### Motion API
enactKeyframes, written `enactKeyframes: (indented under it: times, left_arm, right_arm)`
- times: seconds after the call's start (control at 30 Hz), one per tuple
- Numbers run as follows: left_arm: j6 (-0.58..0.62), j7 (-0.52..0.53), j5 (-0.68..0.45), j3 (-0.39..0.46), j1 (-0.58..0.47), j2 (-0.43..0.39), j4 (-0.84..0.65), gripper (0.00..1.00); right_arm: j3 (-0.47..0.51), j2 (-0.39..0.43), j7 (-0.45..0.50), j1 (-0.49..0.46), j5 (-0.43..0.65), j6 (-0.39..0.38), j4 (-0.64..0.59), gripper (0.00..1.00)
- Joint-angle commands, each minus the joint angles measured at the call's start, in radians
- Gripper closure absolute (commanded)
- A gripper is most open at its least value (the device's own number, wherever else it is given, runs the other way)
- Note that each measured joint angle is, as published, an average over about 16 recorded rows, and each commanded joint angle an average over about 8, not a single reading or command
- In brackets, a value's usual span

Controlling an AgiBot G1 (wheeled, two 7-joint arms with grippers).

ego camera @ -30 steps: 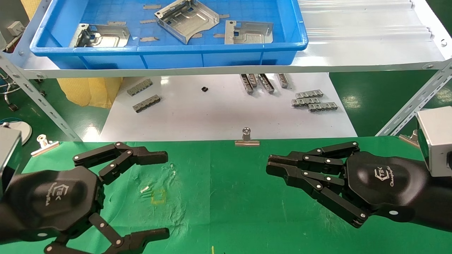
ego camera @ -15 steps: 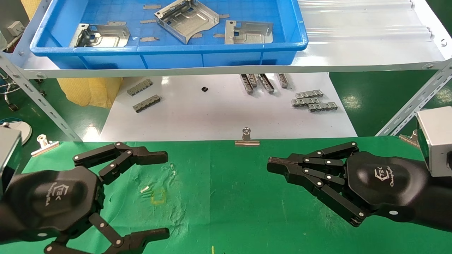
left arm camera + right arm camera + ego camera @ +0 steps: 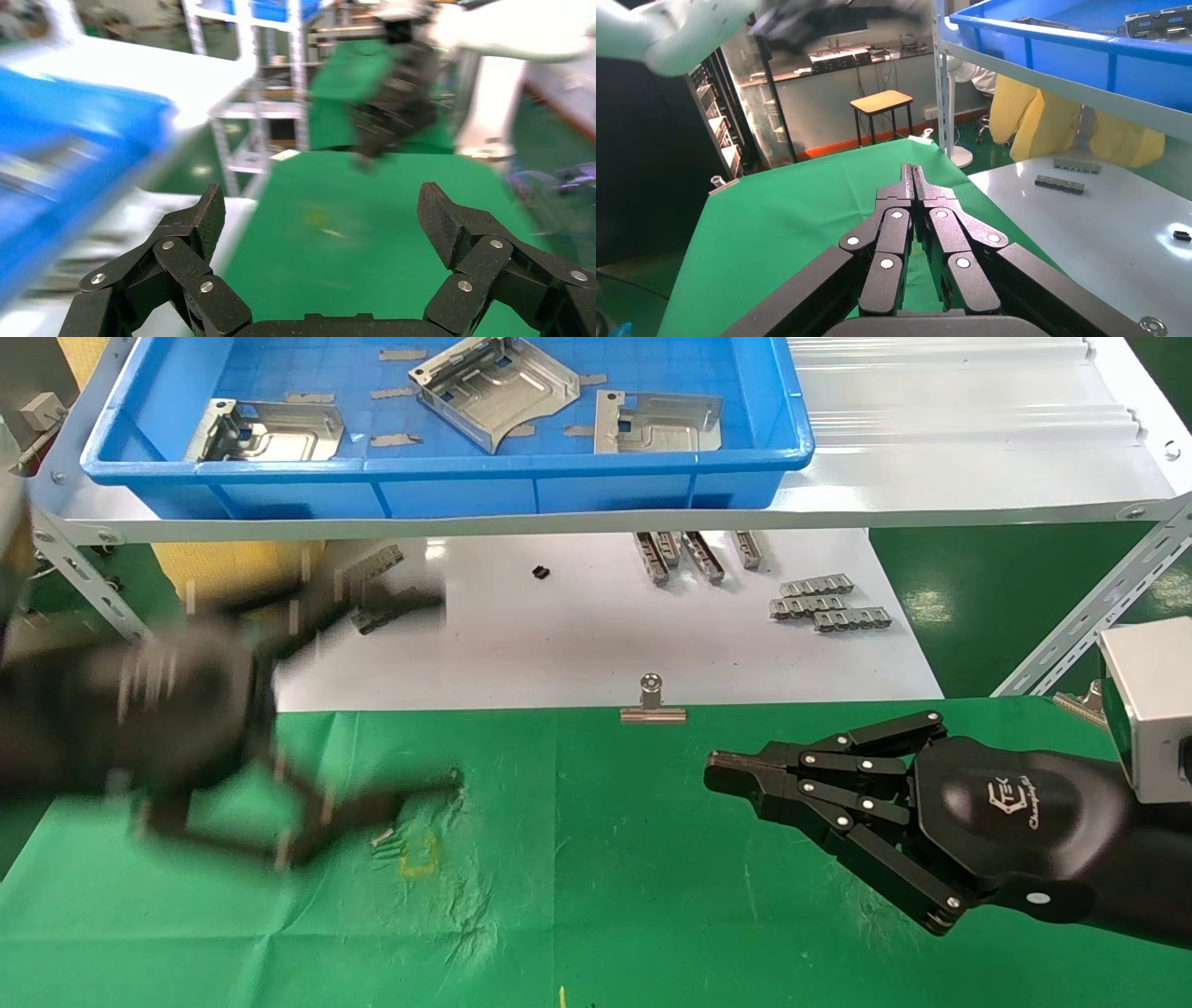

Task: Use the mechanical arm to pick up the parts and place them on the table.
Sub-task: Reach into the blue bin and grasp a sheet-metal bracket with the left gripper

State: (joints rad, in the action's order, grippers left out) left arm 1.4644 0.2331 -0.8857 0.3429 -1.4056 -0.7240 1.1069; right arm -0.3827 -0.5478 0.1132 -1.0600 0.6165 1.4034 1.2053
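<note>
Three silver stamped parts lie in a blue bin [image 3: 447,486] on the white shelf: one at the left [image 3: 270,430], one tilted in the middle [image 3: 494,388], one at the right [image 3: 661,423]. My left gripper [image 3: 442,693] is open and empty, raised over the far left edge of the green table [image 3: 605,896], blurred by motion. Its wrist view shows the fingers spread wide [image 3: 323,210] with nothing between them. My right gripper [image 3: 717,770] is shut and empty, well above the table's right side; it also shows in its wrist view [image 3: 912,172].
A glossy white board [image 3: 577,645] under the shelf holds grey comb-like strips [image 3: 829,603]. A silver binder clip [image 3: 652,700] sits on the table's far edge. Slotted-angle shelf legs stand at the right [image 3: 1090,617] and left [image 3: 84,589]. A faded yellow square mark [image 3: 417,854] is on the cloth.
My left gripper has risen fast from the table's near left toward the shelf, still open. My right gripper's fingers have closed the last bit while the gripper stayed put.
</note>
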Motion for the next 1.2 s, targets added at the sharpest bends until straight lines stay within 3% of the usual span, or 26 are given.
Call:
enactKeyframes:
  times: [0.03,0.17,0.33,0.37,0.47,0.5,0.63,0.73,0.77,1.2]
  left_arm:
    - [0.000,0.024,-0.045,0.020,-0.096,-0.028,-0.035,0.00]
    - [-0.079,-0.008,-0.179,0.072,-0.283,-0.146,-0.287,0.00]
    - [-0.294,-0.072,-0.323,0.119,-0.453,-0.312,-0.605,0.00]
    - [-0.337,-0.083,-0.344,0.127,-0.477,-0.343,-0.657,0.00]
    - [-0.447,-0.114,-0.397,0.151,-0.537,-0.430,-0.792,0.00]
    - [-0.477,-0.123,-0.410,0.158,-0.553,-0.454,-0.830,0.07]
    - [-0.568,-0.151,-0.449,0.179,-0.600,-0.533,-0.950,0.57]
    - [-0.608,-0.162,-0.468,0.191,-0.622,-0.569,-1.008,0.95]
    - [-0.616,-0.164,-0.473,0.194,-0.628,-0.577,-1.022,1.00]
    - [-0.660,-0.172,-0.503,0.216,-0.652,-0.612,-1.083,1.00]
  right_arm:
    - [0.000,0.000,0.000,0.000,0.000,0.000,0.000,1.00]
    - [0.000,0.000,0.000,0.000,0.000,0.000,0.000,1.00]
    - [0.000,0.000,0.000,0.000,0.000,0.000,0.000,1.00]
    - [0.000,0.000,0.000,0.000,0.000,0.000,0.000,0.95]
    - [0.000,0.000,0.000,0.000,0.000,0.000,0.000,0.60]
    - [0.000,0.000,0.000,0.000,0.000,0.000,0.000,0.47]
    - [0.000,0.000,0.000,0.000,0.000,0.000,0.000,0.02]
    - [0.000,0.000,0.000,0.000,0.000,0.000,0.000,0.00]
    - [0.000,0.000,0.000,0.000,0.000,0.000,0.000,0.00]
    - [0.000,0.000,0.000,0.000,0.000,0.000,0.000,0.00]
